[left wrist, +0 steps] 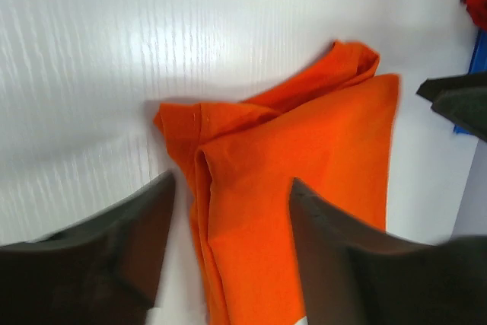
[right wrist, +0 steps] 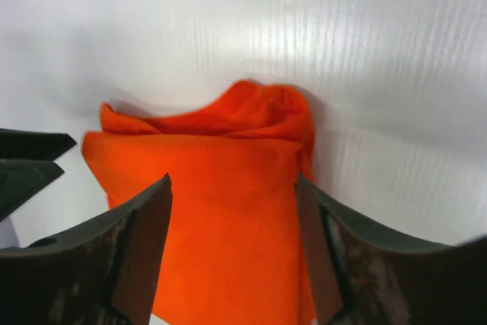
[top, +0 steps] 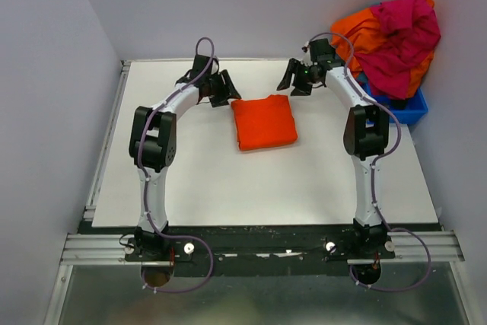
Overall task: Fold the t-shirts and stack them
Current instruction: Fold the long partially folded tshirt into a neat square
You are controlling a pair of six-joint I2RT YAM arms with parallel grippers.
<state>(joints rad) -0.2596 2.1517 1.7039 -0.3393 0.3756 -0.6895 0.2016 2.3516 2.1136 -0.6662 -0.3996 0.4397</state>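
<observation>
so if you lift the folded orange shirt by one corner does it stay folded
Probably floppy: the shirt is soft cloth with loose, bunched layers at one edge, so a corner lift would likely unfold it. It looks thin, so probably light. Pushed, it may wrinkle rather than slide whole on the table.

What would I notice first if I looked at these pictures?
A bright orange folded t-shirt lies in the middle of the white table. Next comes a messy heap of pink and orange clothes piled in a blue bin at the far right corner. The left hand and right hand hang open near the shirt's far corners.
</observation>
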